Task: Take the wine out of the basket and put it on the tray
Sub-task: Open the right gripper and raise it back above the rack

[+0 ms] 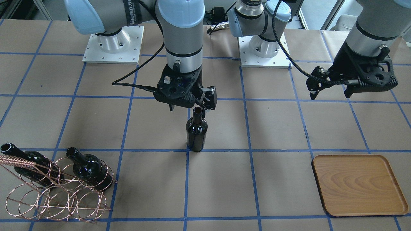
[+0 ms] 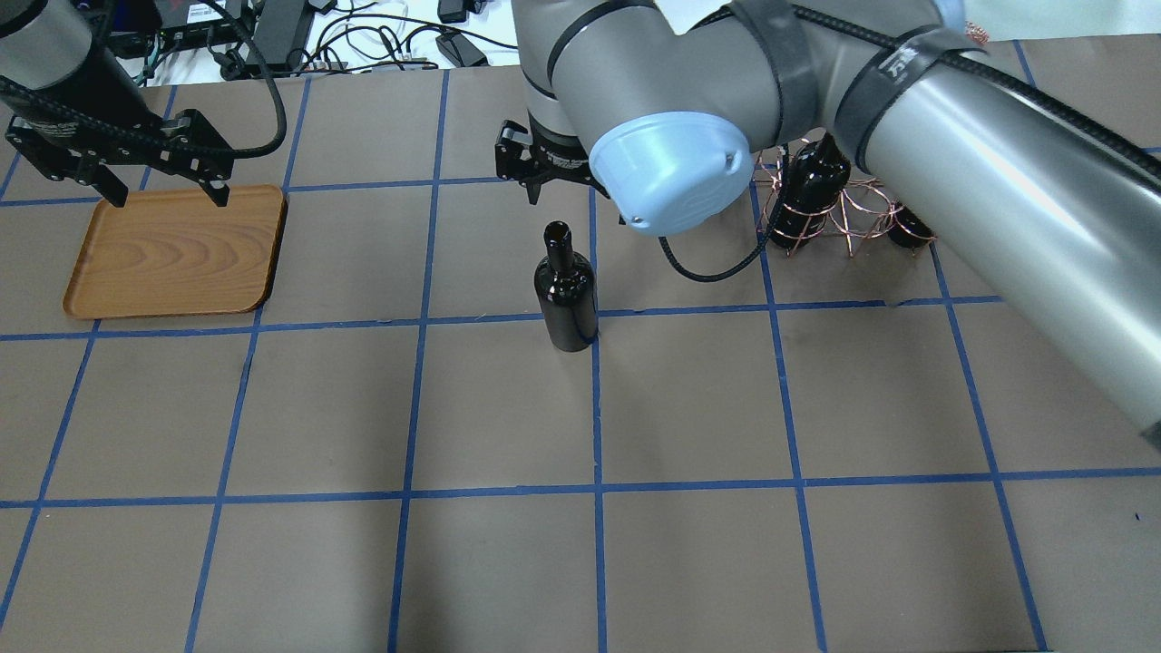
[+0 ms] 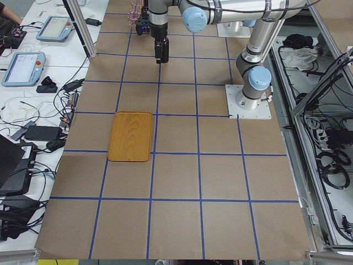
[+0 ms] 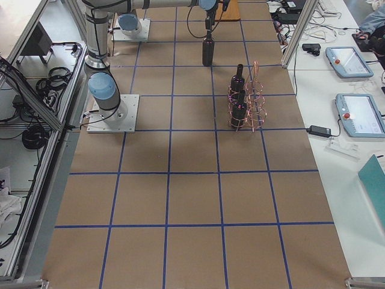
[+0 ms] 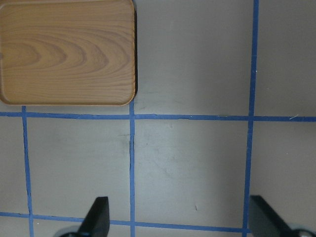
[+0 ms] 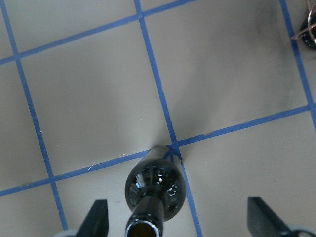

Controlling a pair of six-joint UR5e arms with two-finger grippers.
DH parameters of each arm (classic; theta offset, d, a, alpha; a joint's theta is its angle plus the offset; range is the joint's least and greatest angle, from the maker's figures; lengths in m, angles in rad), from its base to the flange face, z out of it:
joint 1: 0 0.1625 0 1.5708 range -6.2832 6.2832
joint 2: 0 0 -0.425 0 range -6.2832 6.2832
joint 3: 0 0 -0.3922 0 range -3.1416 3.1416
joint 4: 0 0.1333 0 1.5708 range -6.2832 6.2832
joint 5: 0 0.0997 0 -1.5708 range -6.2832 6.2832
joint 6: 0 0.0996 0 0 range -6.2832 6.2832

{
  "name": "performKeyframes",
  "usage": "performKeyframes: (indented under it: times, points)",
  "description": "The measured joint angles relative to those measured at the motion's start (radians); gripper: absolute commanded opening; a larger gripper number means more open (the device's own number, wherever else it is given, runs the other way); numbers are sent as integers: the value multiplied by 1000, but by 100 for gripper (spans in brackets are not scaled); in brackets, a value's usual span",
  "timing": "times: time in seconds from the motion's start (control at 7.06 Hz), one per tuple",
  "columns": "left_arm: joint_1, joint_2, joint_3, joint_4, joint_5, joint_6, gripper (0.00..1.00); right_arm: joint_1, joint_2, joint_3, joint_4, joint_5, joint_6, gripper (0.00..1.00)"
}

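One black wine bottle [image 1: 196,130] stands upright on the table's middle, on a blue tape line; it also shows in the overhead view [image 2: 567,290]. My right gripper [image 1: 189,107] hovers just above its mouth [image 6: 143,229], jaws wide open and not touching it. Two more bottles [image 1: 86,166] lie in the copper wire basket [image 1: 57,195], which also shows in the overhead view [image 2: 839,218]. The wooden tray [image 1: 358,184] lies flat with nothing on it. My left gripper [image 1: 330,94] is open and empty, held above the table by the tray's far edge [image 2: 172,249].
Brown paper with a blue tape grid covers the table. The two arm bases [image 1: 112,45] stand on white plates at the robot's side. Cables and tablets lie beyond the table's edges [image 3: 22,66].
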Motion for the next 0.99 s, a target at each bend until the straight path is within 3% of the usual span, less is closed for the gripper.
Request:
performKeyframes:
  times: [0.28, 0.71, 0.99]
  points:
    - [-39, -7, 16, 9, -1, -4, 100, -126, -69, -1, 93, 13, -163, 100]
    - [-208, -19, 38, 36, -7, -93, 100, -314, -156, 1, 223, 21, -469, 100]
    - [-309, -30, 39, 51, -61, -187, 100, -353, -182, 9, 263, 21, -568, 100]
